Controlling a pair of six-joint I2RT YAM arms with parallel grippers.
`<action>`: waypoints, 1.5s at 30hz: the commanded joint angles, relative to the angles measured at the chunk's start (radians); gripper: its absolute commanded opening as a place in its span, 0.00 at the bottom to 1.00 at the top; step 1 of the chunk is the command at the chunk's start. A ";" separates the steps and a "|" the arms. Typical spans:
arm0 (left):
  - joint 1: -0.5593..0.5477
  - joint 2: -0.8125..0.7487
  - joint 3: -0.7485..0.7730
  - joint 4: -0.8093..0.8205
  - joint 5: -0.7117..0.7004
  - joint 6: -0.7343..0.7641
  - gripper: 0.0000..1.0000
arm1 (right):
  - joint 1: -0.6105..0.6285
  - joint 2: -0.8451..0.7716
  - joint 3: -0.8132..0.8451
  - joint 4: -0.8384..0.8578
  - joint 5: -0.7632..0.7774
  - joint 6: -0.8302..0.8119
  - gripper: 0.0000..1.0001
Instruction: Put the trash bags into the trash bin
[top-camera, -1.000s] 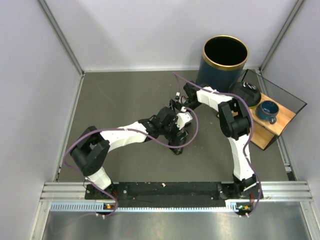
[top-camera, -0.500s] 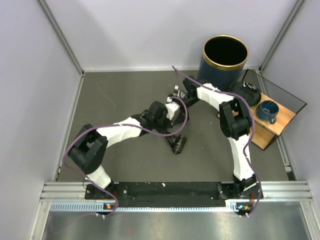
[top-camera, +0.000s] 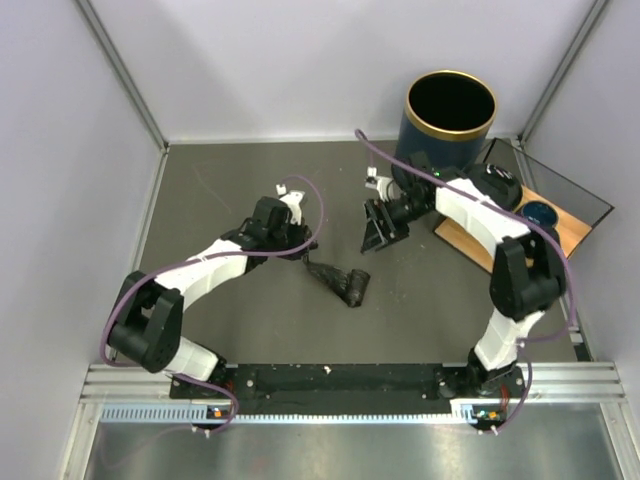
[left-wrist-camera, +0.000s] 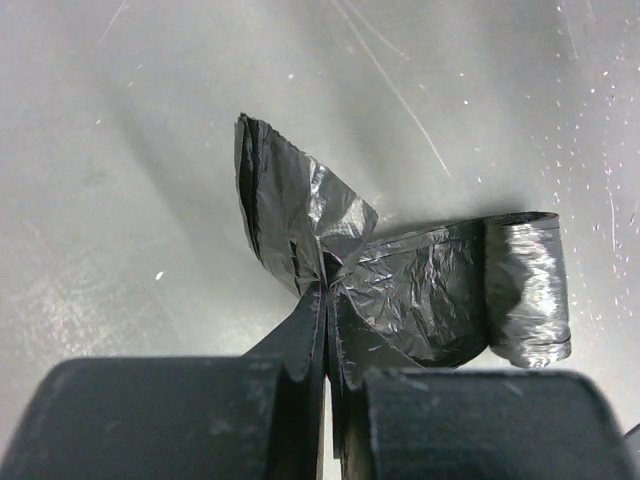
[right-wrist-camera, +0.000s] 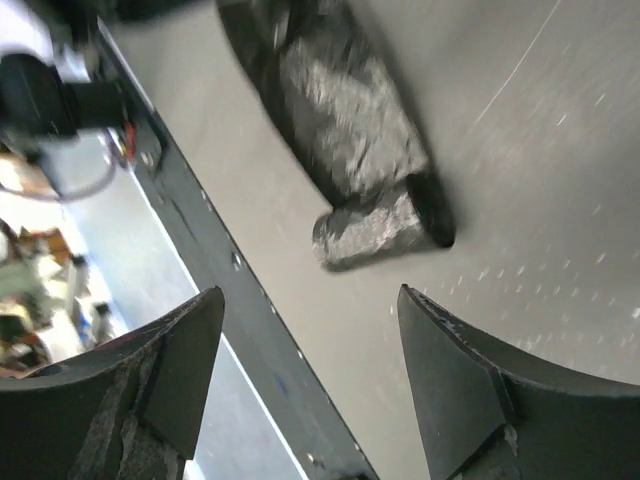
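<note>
A black crinkly trash bag (top-camera: 335, 278) lies on the grey table, one end still rolled up (left-wrist-camera: 525, 290). My left gripper (top-camera: 302, 247) is shut on the bag's loose, fanned-out end (left-wrist-camera: 300, 215), with film pinched between the jaws of the left gripper (left-wrist-camera: 326, 290). My right gripper (top-camera: 376, 235) hangs open above the table, right of the bag, holding nothing. In the right wrist view the right gripper (right-wrist-camera: 310, 295) looks past its fingers to the rolled end (right-wrist-camera: 370, 235). The navy trash bin (top-camera: 450, 125) with a gold rim stands upright at the back right, behind the right arm.
A wooden board (top-camera: 545, 245) at the right carries a blue bowl (top-camera: 541, 212) and a black round object (top-camera: 497, 185), partly behind the right arm. Walls close in the left, back and right. A black rail (top-camera: 340, 380) runs along the near edge.
My left gripper shut on the bag and drew its end to the left, unrolling a strip. The right gripper pulled away to the right, and its elbow swung out to the right.
</note>
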 joint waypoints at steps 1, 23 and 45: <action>0.053 -0.063 -0.032 0.015 0.041 -0.083 0.00 | 0.055 -0.181 -0.167 -0.055 0.101 -0.257 0.70; 0.171 -0.451 -0.068 0.040 0.199 -0.134 0.00 | -0.003 -0.005 -0.345 -0.017 -0.100 0.120 0.94; 0.203 -0.554 -0.167 0.009 0.137 -0.183 0.00 | 0.263 -0.093 -0.430 0.215 0.340 0.070 0.86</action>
